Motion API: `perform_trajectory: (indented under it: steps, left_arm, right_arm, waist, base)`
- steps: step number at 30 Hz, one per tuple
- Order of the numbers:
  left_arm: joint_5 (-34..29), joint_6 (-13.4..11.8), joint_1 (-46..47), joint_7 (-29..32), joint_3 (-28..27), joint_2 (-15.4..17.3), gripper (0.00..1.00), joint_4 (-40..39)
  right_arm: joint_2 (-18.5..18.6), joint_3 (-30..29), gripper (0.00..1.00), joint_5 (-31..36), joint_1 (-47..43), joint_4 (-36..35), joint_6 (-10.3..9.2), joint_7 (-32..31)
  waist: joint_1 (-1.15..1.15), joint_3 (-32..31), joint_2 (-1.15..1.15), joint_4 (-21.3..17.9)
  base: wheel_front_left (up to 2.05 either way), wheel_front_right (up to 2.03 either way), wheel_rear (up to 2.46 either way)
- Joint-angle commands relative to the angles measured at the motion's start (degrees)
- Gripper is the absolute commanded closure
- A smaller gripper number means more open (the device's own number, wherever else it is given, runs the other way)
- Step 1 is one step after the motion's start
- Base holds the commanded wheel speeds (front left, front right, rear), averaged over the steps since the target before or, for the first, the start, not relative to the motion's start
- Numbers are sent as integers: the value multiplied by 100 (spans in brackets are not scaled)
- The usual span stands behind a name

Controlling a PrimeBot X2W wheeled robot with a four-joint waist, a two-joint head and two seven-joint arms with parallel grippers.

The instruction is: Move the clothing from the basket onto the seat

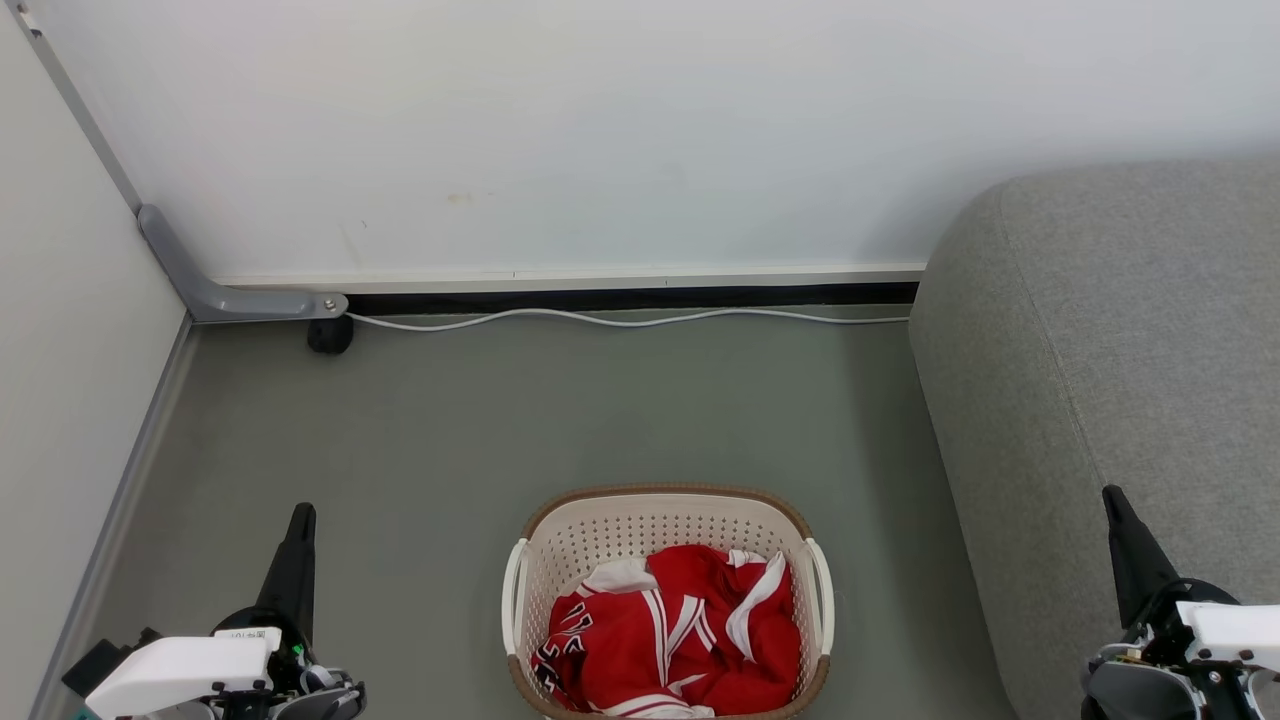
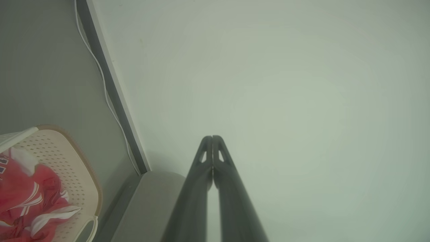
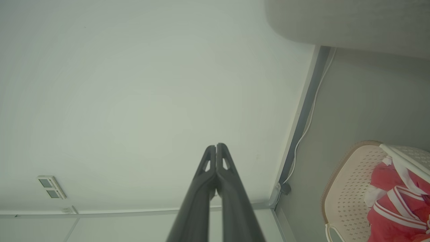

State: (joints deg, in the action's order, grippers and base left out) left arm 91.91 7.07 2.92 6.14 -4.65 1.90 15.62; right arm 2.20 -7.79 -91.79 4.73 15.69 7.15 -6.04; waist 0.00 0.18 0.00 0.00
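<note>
The cream basket [image 1: 560, 545] with its brown rim stands on the grey floor at the bottom centre of the head view. Inside it lies the crumpled red clothing [image 1: 670, 635] with white stripes and trim; it also shows as clothing [image 2: 23, 198] in the basket [image 2: 72, 164], and as clothing [image 3: 399, 208] in the basket [image 3: 349, 181]. The grey seat [image 1: 1130, 350] fills the right side, its rounded corner toward the wall. My left gripper [image 1: 301, 512] is shut, left of the basket, holding nothing. My right gripper [image 1: 1110, 494] is shut in front of the seat, empty too.
A white wall runs along the back with a dark gap at its foot and a white cable [image 1: 620, 320] lying along it. A grey bracket and black foot [image 1: 328, 335] sit in the back left corner. A side panel [image 1: 60, 400] closes the left.
</note>
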Motion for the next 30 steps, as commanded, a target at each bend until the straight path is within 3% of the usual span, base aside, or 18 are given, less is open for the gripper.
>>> perform_trajectory:
  steps: [1,30]
  left_arm:
    - [28,42,326,33,-184,98,100,-159]
    - [28,42,326,33,-184,98,100,-159]
  right_arm:
    - [67,130,100,-40,145,-167,34,-43]
    - [67,130,100,-40,145,-167,34,-43]
  waist:
    - [0,0,0,0]
    - [0,0,0,0]
  base:
    - [0,0,0]
    - [0,0,0]
